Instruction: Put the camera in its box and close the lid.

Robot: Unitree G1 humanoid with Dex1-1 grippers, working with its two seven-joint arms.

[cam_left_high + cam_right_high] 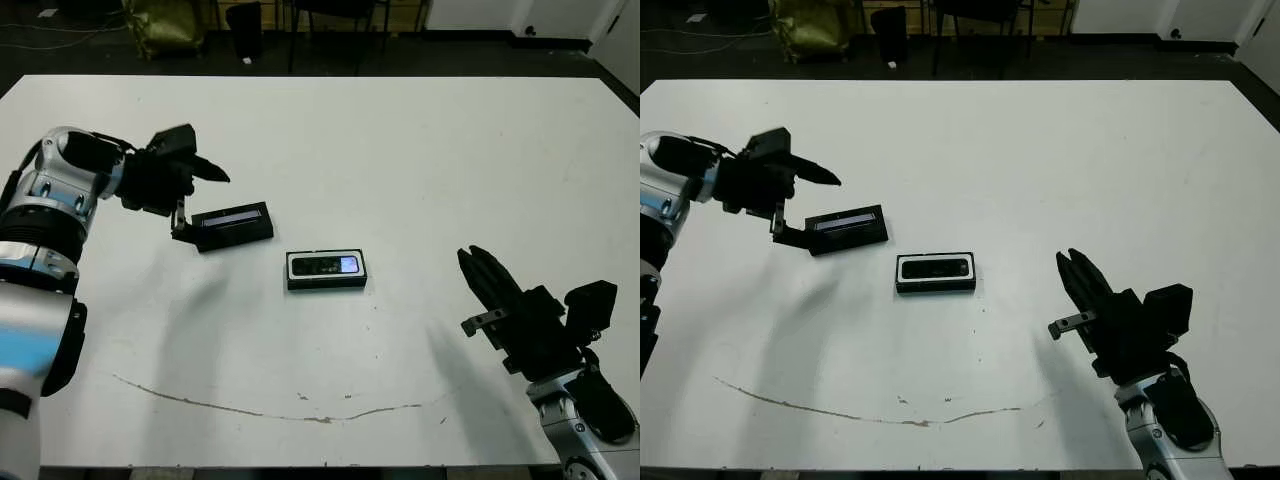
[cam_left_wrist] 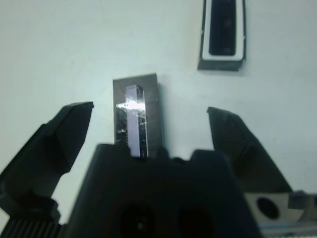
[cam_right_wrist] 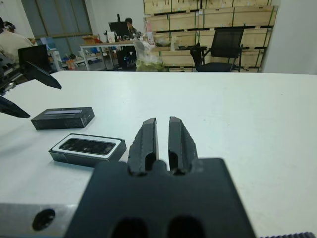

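Since the camera (image 1: 326,265) already lies screen-up inside the box (image 1: 327,284), what remains, as I judge it, is closing it with the lid (image 1: 234,225). That lid lies flat on the table (image 1: 420,160), just beside the box on the robot's left and slightly farther away, its silvery strip facing up.

At the lid's outer end, the left gripper (image 1: 187,196) has its fingers spread wide, one on each side, holding nothing. In the left wrist view the lid runs lengthwise between them, apart from both.

To do this well, the fingers should come down evenly and close across the lid's narrow width, near the middle of its length rather than at the tip, so it lifts level. It should then be carried over the box, turned to match the box's line, and lowered squarely so no edge catches the rim.

Well apart from the box, on the other side, the right gripper (image 3: 162,141) hangs with fingers nearly together, empty.
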